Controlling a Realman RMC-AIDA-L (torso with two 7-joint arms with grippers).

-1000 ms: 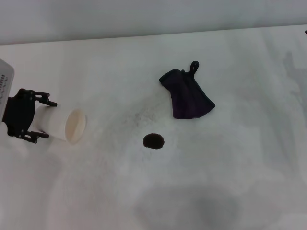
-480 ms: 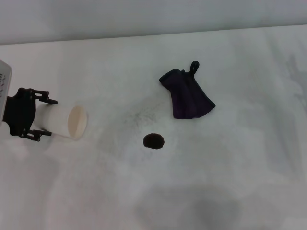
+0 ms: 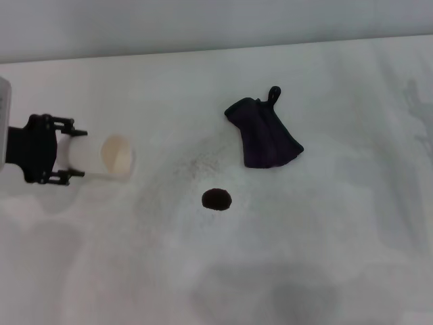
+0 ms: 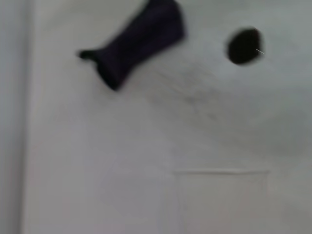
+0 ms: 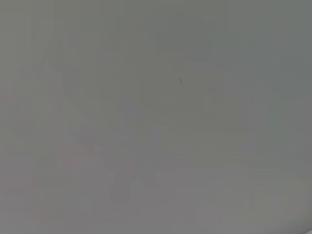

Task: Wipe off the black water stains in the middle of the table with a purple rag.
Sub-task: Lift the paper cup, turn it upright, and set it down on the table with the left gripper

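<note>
The purple rag (image 3: 264, 133) lies crumpled on the table (image 3: 338, 237), a little beyond and to the right of the table's middle, its small loop pointing toward the far edge. Nothing touches it. The black water stains (image 3: 216, 198) show as one small round dark blot nearer the robot than the rag and slightly to its left, clearly apart from the cloth.

The left gripper (image 3: 67, 153) is at the left edge of the head view, low over the table and reaching in from the side toward the middle. Its black fingers (image 3: 64, 123) are closed around the body of a white paper cup (image 3: 108, 156), which lies on its side with its open mouth facing the blot and the rag. The cup is well apart from both.

In the left wrist view the rag (image 4: 136, 41) and the blot (image 4: 244, 46) appear beyond the cup's pale rim.

The right gripper is in no view; its wrist camera shows only a plain grey field.

The tabletop is white with faint grey smears and a speckled smudge (image 3: 199, 162) between cup and rag. A pale wall (image 3: 203, 24) runs behind the far edge.
</note>
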